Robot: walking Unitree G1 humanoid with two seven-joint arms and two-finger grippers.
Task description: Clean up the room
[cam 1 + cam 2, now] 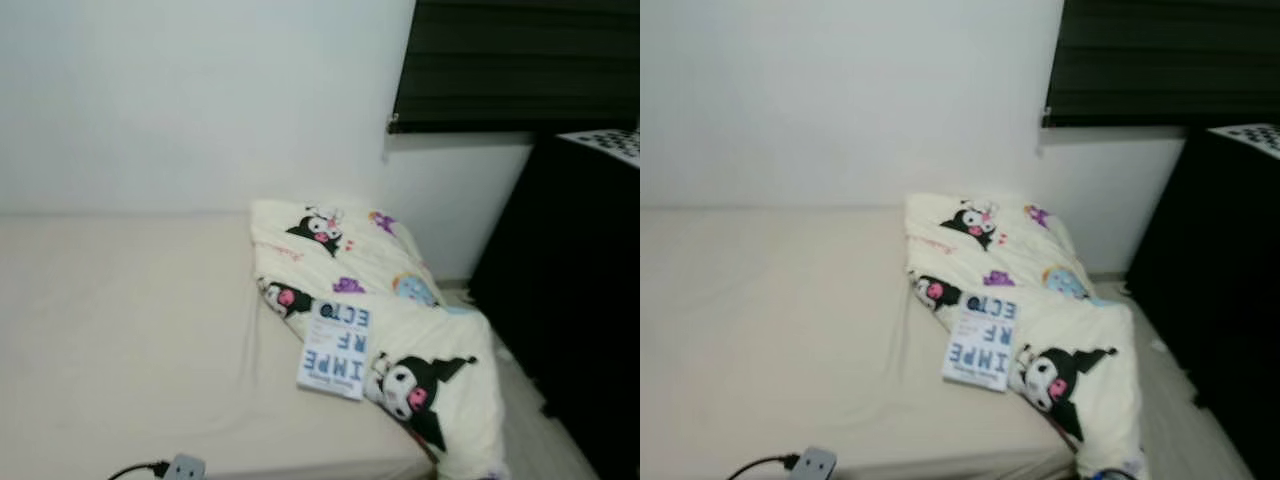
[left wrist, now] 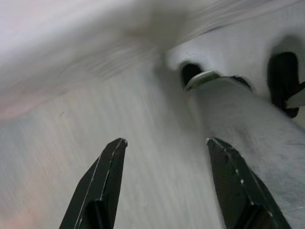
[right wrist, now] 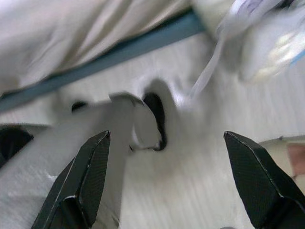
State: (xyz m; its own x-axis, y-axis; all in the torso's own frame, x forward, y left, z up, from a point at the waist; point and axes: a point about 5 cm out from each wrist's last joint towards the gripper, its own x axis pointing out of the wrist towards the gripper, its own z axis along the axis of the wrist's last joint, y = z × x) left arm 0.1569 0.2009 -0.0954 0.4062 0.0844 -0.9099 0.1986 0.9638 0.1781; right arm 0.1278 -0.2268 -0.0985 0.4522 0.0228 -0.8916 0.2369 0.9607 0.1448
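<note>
A cream mattress fills the nine o'clock half of the head views. At its three o'clock edge lies a soft, rumpled cartoon-print blanket, with a flat white-and-blue book resting on it. A small grey charger with a black cord sits at six o'clock. The left gripper and right gripper both hang wide apart, holding nothing, above pale blurred floor, well away from the book.
</note>
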